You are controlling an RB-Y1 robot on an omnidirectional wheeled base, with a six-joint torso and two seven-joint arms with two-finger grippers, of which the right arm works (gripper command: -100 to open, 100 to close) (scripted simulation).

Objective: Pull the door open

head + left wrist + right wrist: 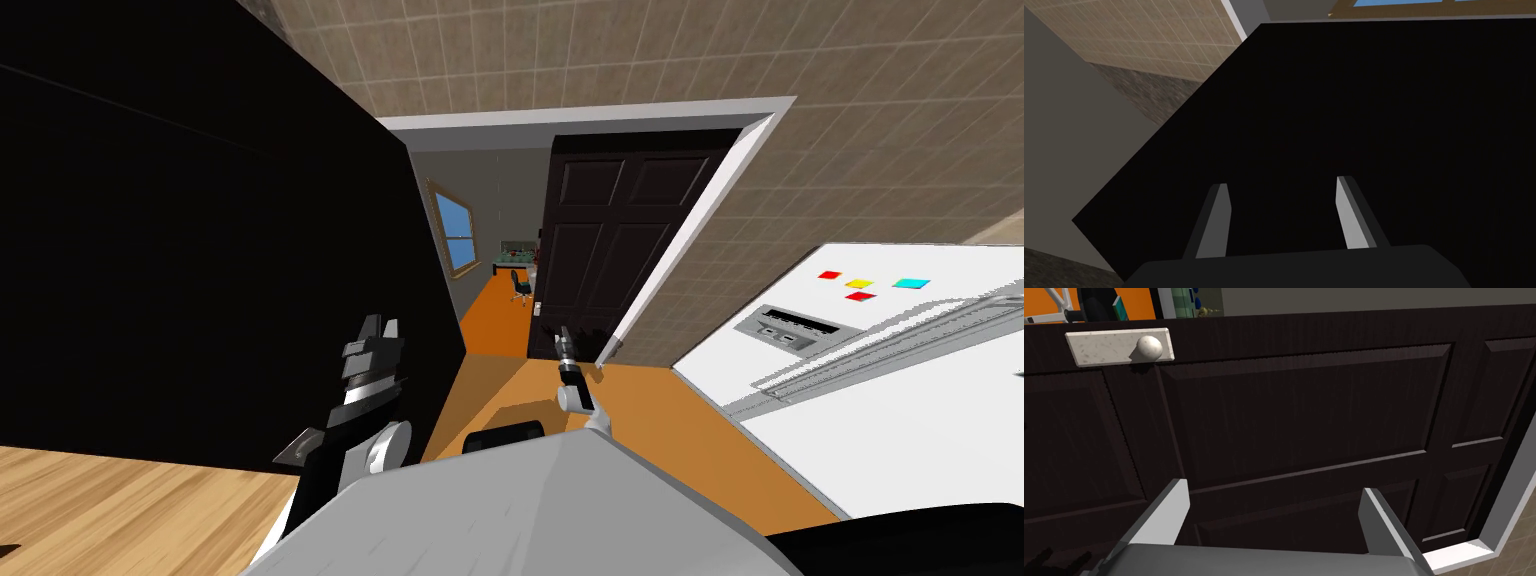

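Observation:
A dark panelled door [610, 240] stands partly open in a white frame [690, 215]; an orange-floored room shows through the gap. Its pale round knob [1149, 347] sits on a speckled light plate [1119, 348] near the door's free edge. My right gripper [1274, 500] is open, close to the door's panels [1304, 418], off to one side of the knob and apart from it, with nothing between its fingers. In the head view that gripper [564, 335] reaches toward the door. My left gripper [1281, 187] is open and empty before a black area [1349, 125], raised at the left [378, 330].
A large black area [180, 250] fills the left side. A white appliance [880, 370] with coloured magnets stands close on the right. Tiled tan walls [860, 170] flank the doorway. Orange floor [520, 385] runs ahead; light wood floor [120, 510] lies at the lower left.

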